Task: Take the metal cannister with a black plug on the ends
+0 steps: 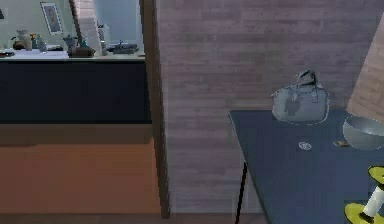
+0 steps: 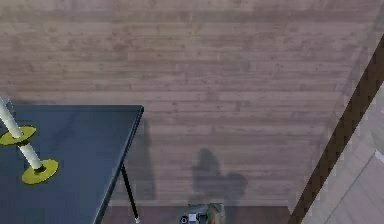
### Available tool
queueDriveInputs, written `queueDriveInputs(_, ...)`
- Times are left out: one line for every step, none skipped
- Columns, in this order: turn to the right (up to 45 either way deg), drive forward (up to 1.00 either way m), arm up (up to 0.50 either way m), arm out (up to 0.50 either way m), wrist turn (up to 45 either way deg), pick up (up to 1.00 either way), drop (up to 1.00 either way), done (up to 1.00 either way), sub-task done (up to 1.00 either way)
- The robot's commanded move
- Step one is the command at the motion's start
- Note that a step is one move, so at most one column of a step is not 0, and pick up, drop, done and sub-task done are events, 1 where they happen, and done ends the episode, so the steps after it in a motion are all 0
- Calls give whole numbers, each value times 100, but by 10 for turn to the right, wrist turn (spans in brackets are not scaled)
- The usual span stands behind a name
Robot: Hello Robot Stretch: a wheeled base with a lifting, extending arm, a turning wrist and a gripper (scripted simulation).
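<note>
Forward view: table (image 1: 270,150) with bag (image 1: 302,100), bowl (image 1: 365,130) and grey blobs (image 1: 305,146), too small to call cannister. Arm side view: gripper (image 2: 203,214) at bottom edge; jaws and load cannot be told.

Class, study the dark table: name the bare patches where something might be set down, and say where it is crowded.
Bare: the table along its left edge, nearer than the grey handbag and a small round thing; in the arm side view, the half right of the candles. Crowded: around the bowl and candles.
</note>
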Motion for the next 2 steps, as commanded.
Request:
queueDriveInputs(0, 0, 0, 0, 450, 0, 0, 0, 0)
queueDriveInputs(0, 0, 0, 0, 450, 0, 0, 0, 0)
